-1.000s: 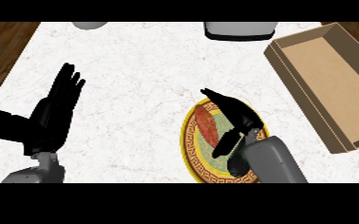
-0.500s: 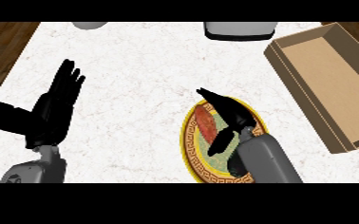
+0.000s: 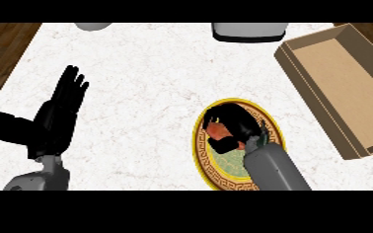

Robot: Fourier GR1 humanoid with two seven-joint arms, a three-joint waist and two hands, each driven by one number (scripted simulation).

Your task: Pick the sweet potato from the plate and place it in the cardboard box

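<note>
Right hand [image 3: 232, 124] curled around the sweet potato [image 3: 217, 129], which sits on the plate [image 3: 201, 158] with orange showing between the fingers. Left hand [image 3: 61, 109] open, fingers up, resting at the counter's left. Cardboard box [image 3: 329, 74] well apart, upper right.

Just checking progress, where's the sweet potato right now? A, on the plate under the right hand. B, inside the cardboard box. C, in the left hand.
A: the right hand is curled round the sweet potato on the plate; the cardboard box shows nothing inside.
</note>
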